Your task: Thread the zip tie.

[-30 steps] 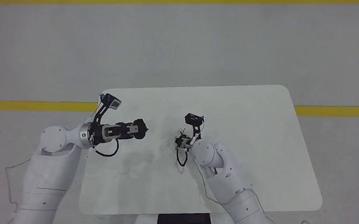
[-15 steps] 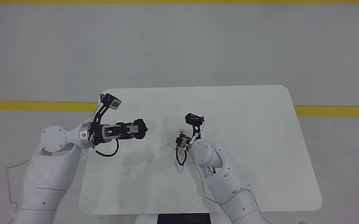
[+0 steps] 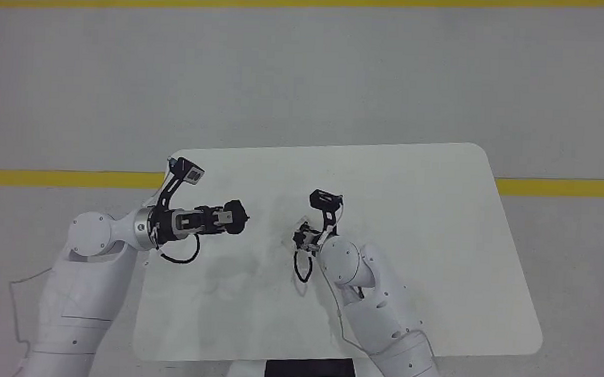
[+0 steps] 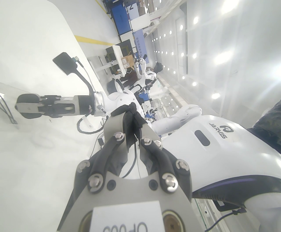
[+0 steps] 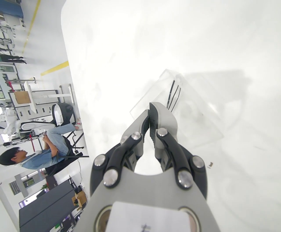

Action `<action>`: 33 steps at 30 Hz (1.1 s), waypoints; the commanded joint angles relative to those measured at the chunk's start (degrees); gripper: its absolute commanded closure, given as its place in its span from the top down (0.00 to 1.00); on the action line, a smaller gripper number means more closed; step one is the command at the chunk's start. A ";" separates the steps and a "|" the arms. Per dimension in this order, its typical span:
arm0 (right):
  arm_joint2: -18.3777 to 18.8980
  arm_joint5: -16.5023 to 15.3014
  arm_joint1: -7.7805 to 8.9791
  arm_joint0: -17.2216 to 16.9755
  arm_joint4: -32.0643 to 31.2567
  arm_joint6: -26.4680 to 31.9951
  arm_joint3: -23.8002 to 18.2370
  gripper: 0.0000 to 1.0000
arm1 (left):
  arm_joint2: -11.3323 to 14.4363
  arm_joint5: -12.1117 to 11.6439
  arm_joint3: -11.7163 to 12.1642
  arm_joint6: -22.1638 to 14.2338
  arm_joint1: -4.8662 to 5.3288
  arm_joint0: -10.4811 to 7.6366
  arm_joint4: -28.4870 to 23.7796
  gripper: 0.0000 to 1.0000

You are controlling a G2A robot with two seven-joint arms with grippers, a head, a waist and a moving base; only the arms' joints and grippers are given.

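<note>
My right gripper [image 5: 149,123] pointed straight down at the table [image 3: 431,213], and its two ribbed black pads [image 5: 153,126] were pressed flat together between pale grey metal fingers [image 5: 166,118]. Right under it sat a clear, thin-walled plastic box [image 5: 197,114]. It was rectangular and so glassy that I read it mostly by its edges. The zip ties [image 5: 173,95] lay inside that box as three thin, straight black strips side by side at one end, just beside the fingertips as the wrist camera saw them. I couldn't tell whether the tips touched the box.

The left gripper [image 4: 131,112] hung level above the table, apart from the right one and aimed across at it. Its jaws were together too. The tips wore a crumpled black wrapping that looked like fabric, bunched into a small knot at the very end. Behind that were smooth grey metal fingers, black linkage bars and shiny round rivets.

From the top camera, both grippers were over the left half of the table, a matt white slab with rounded corners. From the left wrist camera, the right arm's small black camera block [image 4: 64,63] stood off its wrist on a curved black stalk.
</note>
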 commanded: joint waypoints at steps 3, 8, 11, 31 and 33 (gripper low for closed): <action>-0.48 0.00 0.26 -1.13 -1.19 0.36 -2.85 0.00 | 0.00 0.00 0.00 0.00 0.00 0.00 0.00 0.00; -0.80 -0.59 0.54 -2.29 -1.47 0.93 -5.72 0.00 | 0.00 0.00 0.00 0.00 0.00 0.00 0.00 0.00; -0.80 -0.59 0.54 -2.29 -1.47 0.93 -5.72 0.00 | 0.00 0.00 0.00 0.00 0.00 0.00 0.00 0.00; -3.35 0.00 -2.63 -0.02 -27.60 18.72 -12.03 0.00 | 0.00 0.00 0.00 0.00 0.00 0.00 0.00 0.00; -4.13 0.00 -2.72 0.50 -28.80 20.94 -12.32 0.00 | 0.00 0.00 0.00 0.00 0.00 0.00 0.00 0.00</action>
